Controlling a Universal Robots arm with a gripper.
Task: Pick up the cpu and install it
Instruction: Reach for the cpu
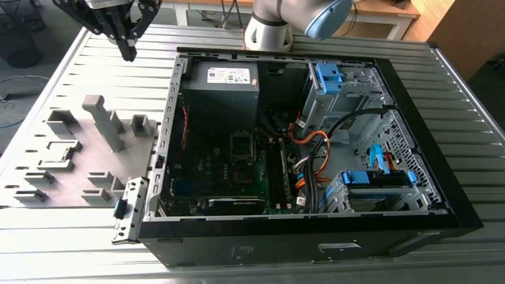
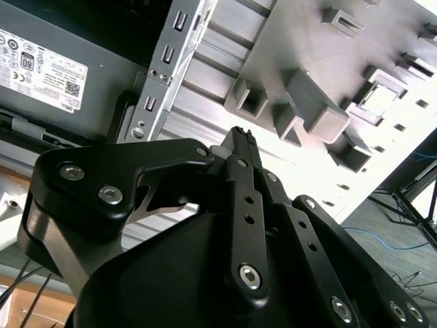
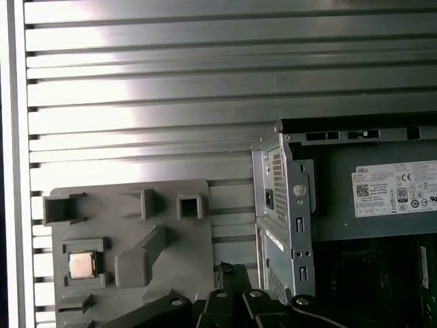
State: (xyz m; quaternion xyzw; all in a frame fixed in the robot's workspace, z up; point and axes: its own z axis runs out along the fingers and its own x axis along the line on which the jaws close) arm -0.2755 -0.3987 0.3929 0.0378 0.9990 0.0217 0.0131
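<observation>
Closest to the lens in the second wrist view are the black links of the gripper, whose fingers come together to one point with nothing between them, so it looks empty. In the exterior view it hangs over the far part of the slatted table, on the exterior view's left. There it is beyond the far edge of the grey fixture plate and just off the far left corner of the open computer case. The cpu shows in the first wrist view as a small square chip with a pale metal top. It lies flat in a square pocket of the fixture plate, well apart from the fingertips and untouched. Inside the case, the power supply with its white label sits at the far end, with the motherboard nearer. A dark square frame at the middle of the board is probably the socket, and whether it stands open I cannot tell. By my reading the task is barely begun. The chip is not yet gripped or lifted, and both the pick and the installation remain to be done.
</observation>
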